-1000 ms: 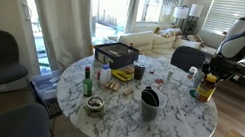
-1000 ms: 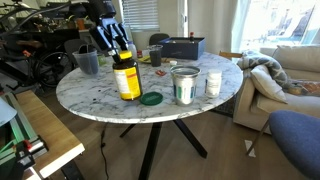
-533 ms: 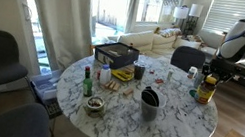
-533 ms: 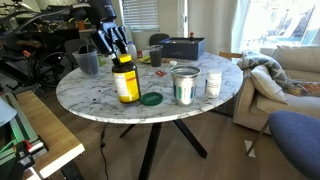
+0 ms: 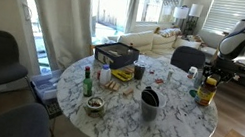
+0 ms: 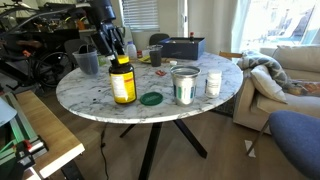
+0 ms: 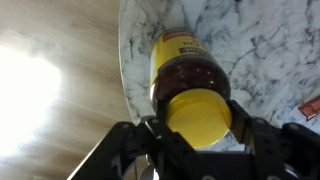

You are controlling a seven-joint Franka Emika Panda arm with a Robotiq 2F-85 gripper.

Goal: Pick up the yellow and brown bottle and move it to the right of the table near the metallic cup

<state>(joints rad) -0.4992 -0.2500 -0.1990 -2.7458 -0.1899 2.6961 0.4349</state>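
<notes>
The yellow and brown bottle (image 6: pixel 122 84) has a dark brown body, a yellow label and a yellow cap. It is upright at the edge of the round marble table (image 6: pixel 90 92), also visible at the table's right side in an exterior view (image 5: pixel 205 90). My gripper (image 6: pixel 115 52) is right over it, and in the wrist view (image 7: pixel 198 128) its fingers are shut on both sides of the cap of the bottle (image 7: pixel 183 62). The metallic cup (image 6: pixel 185 85) stands a short way beside the bottle. I cannot tell whether the bottle's base touches the table.
A green lid (image 6: pixel 151 98) lies between bottle and metallic cup, and a white pill bottle (image 6: pixel 213 83) stands beyond. A dark bucket-like container (image 6: pixel 87 62), a green glass bottle (image 5: pixel 87 81), a black box (image 5: pixel 115 52) and a small bowl (image 5: pixel 94 104) are on the table. Chairs surround it.
The bottle and my gripper have moved together slightly down and sideways along the table's edge, away from the metallic cup. Everything else stays put.
</notes>
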